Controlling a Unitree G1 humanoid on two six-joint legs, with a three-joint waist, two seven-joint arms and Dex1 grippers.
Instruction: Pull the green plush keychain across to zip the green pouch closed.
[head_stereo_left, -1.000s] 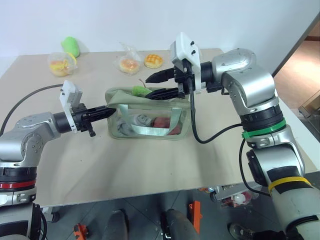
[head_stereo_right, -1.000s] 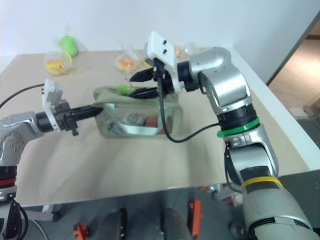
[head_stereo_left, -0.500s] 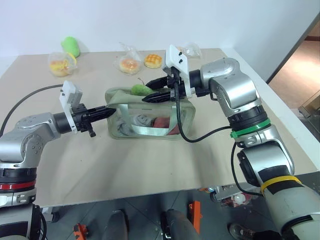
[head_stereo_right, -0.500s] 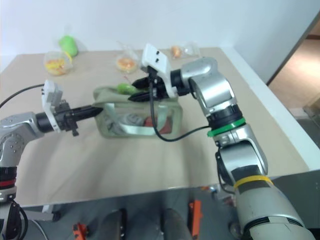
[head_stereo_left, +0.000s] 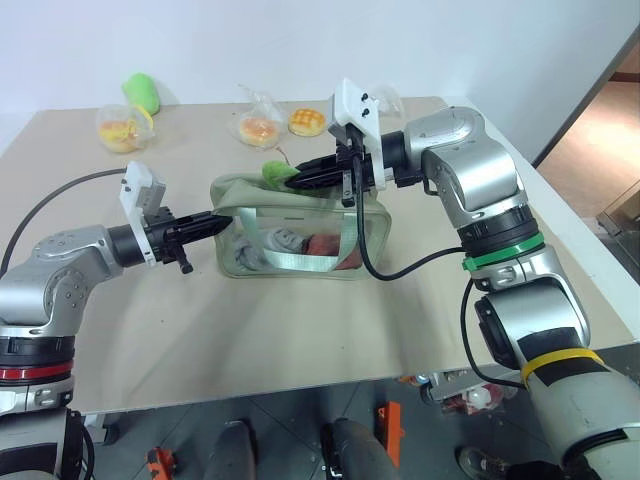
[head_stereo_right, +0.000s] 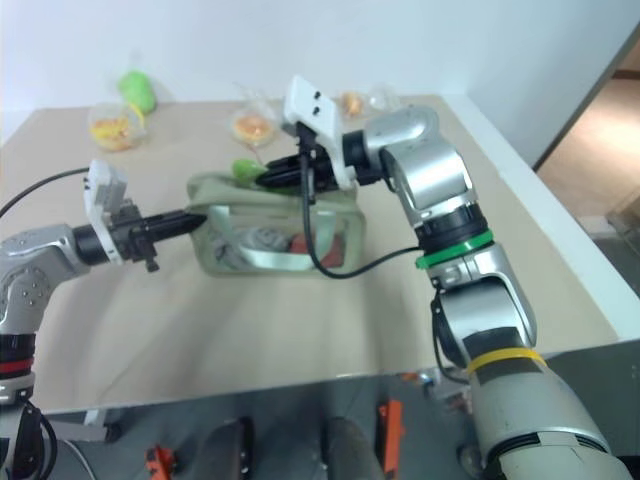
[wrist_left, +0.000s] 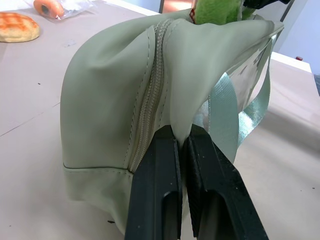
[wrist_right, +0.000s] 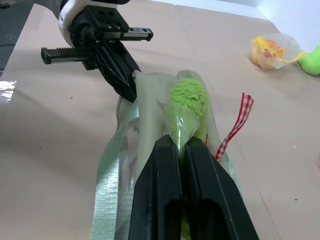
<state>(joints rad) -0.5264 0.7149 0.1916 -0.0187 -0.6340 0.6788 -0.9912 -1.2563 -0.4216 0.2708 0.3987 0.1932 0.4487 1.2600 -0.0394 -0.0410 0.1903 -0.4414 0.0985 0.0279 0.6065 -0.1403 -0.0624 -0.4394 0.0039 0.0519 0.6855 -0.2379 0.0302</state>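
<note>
The green pouch (head_stereo_left: 300, 240) lies mid-table, a pale sage fabric bag with clear sides and mint straps. My left gripper (head_stereo_left: 222, 226) is shut on the fabric at the pouch's left end, beside the zipper (wrist_left: 145, 100). The green plush keychain (wrist_right: 187, 105) sits on top of the pouch near that end, and my right gripper (wrist_right: 182, 142) is shut on it from the right. A red-and-white cord (wrist_right: 239, 120) trails beside the plush. In the head views the keychain (head_stereo_left: 274, 174) shows just past the right fingertips (head_stereo_left: 300, 181).
Clear bags of buns (head_stereo_left: 124, 128) (head_stereo_left: 258, 128) and a loose bun (head_stereo_left: 307, 121) lie along the table's far side. A larger loose green plush (head_stereo_left: 142, 92) lies at the far left. The table's right edge (head_stereo_left: 520, 200) runs close behind my right arm.
My right gripper's fingers, open around the plush keychain a second ago, have closed onto it. The left gripper and the pouch have stayed still.
</note>
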